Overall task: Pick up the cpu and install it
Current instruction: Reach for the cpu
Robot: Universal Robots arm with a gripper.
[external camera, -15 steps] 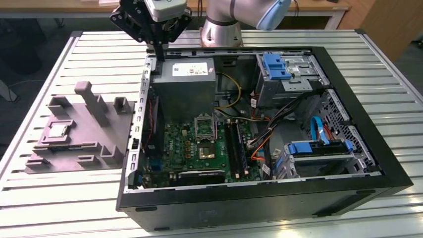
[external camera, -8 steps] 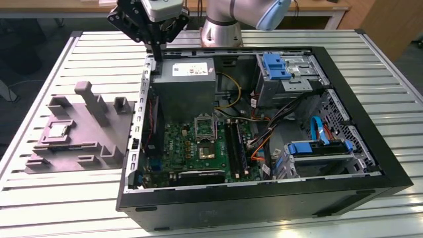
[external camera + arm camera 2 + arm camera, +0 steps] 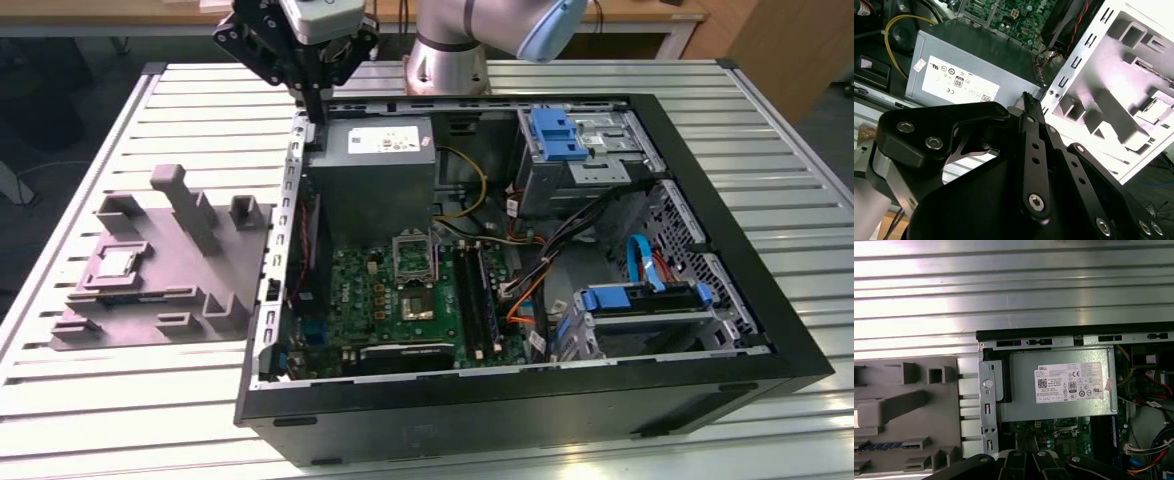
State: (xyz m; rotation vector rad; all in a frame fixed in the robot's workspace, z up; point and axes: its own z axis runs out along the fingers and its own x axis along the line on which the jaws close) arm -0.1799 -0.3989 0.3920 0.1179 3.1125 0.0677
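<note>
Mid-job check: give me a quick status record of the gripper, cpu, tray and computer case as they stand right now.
gripper: shut, holding nothing, above the rear corner of the computer case, near the power supply
cpu: lying flat in a recess of the grey tray, not yet picked up
tray: on the slatted table, at the exterior view's left of the computer case
computer case: lying open, motherboard exposed

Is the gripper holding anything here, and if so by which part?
Nothing is held. The gripper hangs empty above the computer case's edge; the cpu lies on the grey tray beside the case.
</note>
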